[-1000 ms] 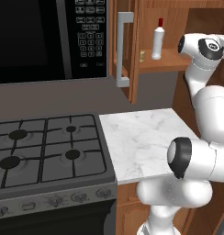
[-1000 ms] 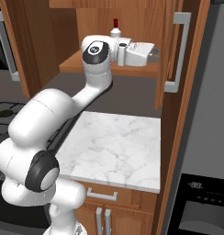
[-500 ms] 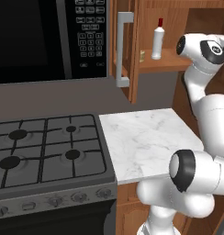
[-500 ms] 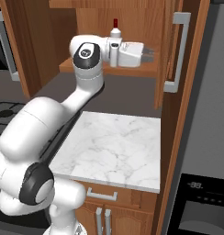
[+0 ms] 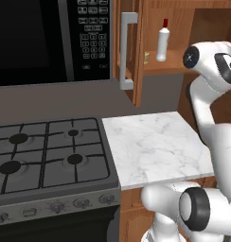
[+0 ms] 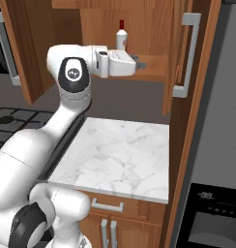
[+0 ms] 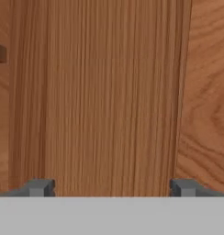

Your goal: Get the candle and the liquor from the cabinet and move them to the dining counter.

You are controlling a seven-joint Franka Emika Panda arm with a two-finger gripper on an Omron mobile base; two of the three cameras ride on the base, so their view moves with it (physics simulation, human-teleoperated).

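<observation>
The cabinet (image 6: pixel 178 58) stands open above the small marble counter (image 6: pixel 120 157) beside the stove (image 5: pixel 46 156), with its shelf (image 6: pixel 154 68) exposed. The liquor (image 6: pixel 121 36) stands upright toward the back of that shelf, red cap up; in the left base view the liquor (image 5: pixel 162 40) sits well in from the shelf's front edge, and a small tan thing (image 5: pixel 146 57) at the shelf's left end may be the candle, though it is too small to tell. Compared with a second ago, the arm's upper joint has swung leftward in the right base view and the hand has pulled back along the shelf front, so the gripper (image 6: pixel 140 63) now points toward the cabinet's right side, in front of and below the bottle and apart from it. In the hand view the fingers (image 7: pixel 40 187) stand wide apart with nothing between them, the gripper (image 7: pixel 111 188) facing plain wood grain at close range. The cabinet door with its grey bar handle (image 5: pixel 127 49) hangs open as before.
</observation>
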